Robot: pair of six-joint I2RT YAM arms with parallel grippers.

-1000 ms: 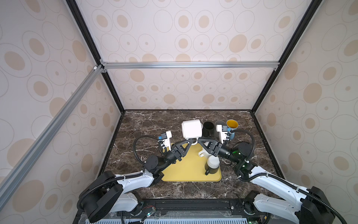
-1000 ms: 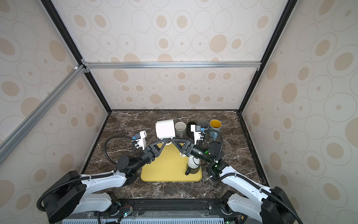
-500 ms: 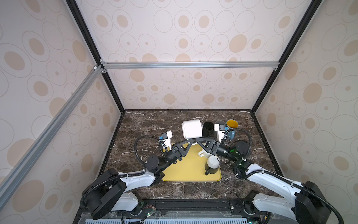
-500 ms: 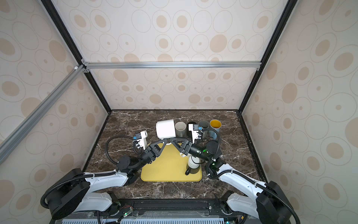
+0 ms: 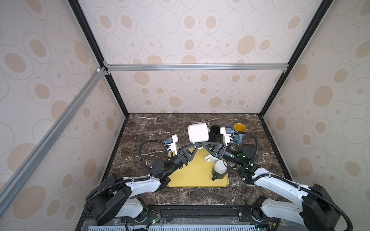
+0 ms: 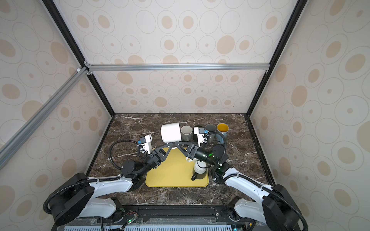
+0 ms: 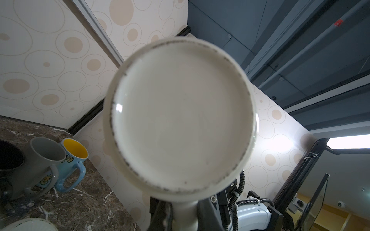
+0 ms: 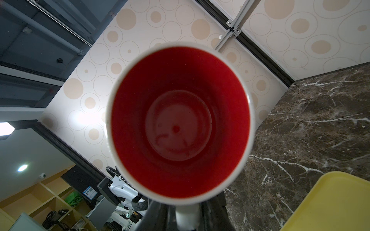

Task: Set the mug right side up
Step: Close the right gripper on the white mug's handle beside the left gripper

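A white mug with a red inside hangs on its side above the back edge of the yellow tray. Its flat base faces the left wrist camera and its red mouth faces the right wrist camera. My left gripper is shut on the white handle under the mug. My right gripper comes from the opposite side, its fingers close on either side of the same handle. Whether they press on it does not show.
A dark mug stands upside down on the tray's right side, with a white handle poking out beside it. Along the back stand a beige mug, a black one, a grey one and a blue one with a yellow inside.
My right gripper has crept in toward the mug's handle and its fingers have drawn closer together. The left gripper and the mug have stayed in place.
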